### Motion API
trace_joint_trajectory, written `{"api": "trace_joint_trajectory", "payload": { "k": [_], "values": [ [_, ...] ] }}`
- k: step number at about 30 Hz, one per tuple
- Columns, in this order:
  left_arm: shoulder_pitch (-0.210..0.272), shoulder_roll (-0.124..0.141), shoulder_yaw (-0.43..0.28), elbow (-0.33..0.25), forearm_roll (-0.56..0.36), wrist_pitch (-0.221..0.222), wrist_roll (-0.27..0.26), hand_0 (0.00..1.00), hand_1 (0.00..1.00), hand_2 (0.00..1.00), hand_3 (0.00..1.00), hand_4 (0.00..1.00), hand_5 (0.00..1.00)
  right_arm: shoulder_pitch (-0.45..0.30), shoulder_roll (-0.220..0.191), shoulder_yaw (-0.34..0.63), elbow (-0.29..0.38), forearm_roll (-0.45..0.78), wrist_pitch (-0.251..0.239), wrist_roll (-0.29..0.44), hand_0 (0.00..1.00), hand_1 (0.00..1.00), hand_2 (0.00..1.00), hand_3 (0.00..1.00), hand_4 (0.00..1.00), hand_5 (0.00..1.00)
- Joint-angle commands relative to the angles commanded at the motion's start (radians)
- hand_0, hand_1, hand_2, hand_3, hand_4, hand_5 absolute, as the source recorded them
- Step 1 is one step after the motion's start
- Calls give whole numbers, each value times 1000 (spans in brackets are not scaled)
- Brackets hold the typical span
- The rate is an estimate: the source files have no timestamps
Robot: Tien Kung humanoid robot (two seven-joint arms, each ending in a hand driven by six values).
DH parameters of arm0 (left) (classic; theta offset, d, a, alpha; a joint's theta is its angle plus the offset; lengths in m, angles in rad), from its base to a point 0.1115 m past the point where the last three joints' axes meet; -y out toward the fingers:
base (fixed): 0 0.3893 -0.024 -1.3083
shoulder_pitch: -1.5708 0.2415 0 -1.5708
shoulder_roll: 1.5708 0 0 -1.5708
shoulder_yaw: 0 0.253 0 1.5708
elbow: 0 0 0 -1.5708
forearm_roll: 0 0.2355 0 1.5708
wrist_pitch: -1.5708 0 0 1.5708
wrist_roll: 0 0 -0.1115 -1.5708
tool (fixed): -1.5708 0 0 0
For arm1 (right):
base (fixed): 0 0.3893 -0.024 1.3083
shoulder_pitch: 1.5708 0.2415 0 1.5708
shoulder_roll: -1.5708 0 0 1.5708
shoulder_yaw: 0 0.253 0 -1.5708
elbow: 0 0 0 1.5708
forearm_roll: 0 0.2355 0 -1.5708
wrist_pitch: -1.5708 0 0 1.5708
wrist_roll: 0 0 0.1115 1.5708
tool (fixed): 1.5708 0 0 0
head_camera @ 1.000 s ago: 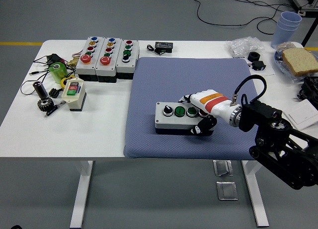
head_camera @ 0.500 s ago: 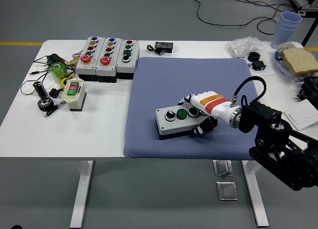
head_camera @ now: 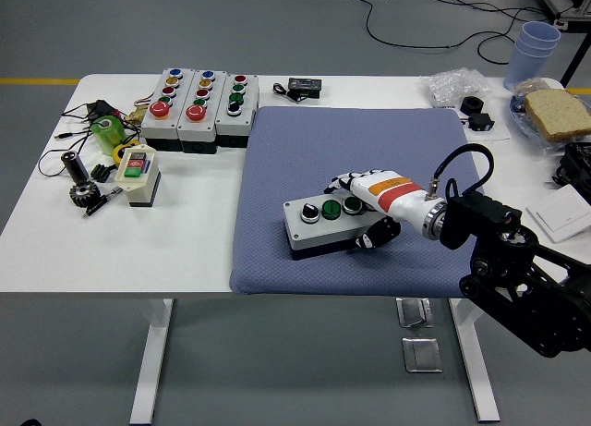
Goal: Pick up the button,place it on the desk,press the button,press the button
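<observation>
At the far left of the white table (head_camera: 199,250) lies a small clutter: a green cylinder (head_camera: 107,130), a black gear piece (head_camera: 81,193), and a cream switch box (head_camera: 137,172) with a green and a red button. Behind them, toward the far edge, three grey button stations (head_camera: 199,105) stand side by side. A blue-grey mat (head_camera: 355,139) covers the table's middle, and on its near half sits the button box (head_camera: 319,225) I am working with, grey on top with a black base. Its long axis runs roughly left to right, tilted so that the left end sits a little nearer to me; along the top I see a black knob at the left and two green buttons to its right.

My right hand (head_camera: 367,204) reaches in from the right, my black forearm (head_camera: 517,273) angling up from the lower right corner, wrist about level, palm turned toward the box. My fingers (head_camera: 343,182) curl over the box's far right edge while my thumb (head_camera: 374,236) presses its near side, so I am clamped around the box's right end. Farther right stand stacked blue cups (head_camera: 536,43) and a slice of bread (head_camera: 557,113).
</observation>
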Motion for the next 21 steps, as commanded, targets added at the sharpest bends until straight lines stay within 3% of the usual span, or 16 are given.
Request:
{"api": "trace_joint_trajectory", "payload": {
  "k": [7,15,21],
  "values": [
    [4,0,2,0,4,-1,0,651,635,633,552,324,858,-4,1,2,5,4,12,-22,966,911,998,998,954,161],
    [7,-1,2,0,8,-2,-1,651,635,633,552,324,855,-7,3,-1,29,-17,-8,-22,972,920,998,998,923,124],
    [9,-1,3,0,9,-2,-1,651,634,633,554,326,858,-4,27,-2,28,-34,-41,-34,971,916,998,998,918,138]
  ]
}}
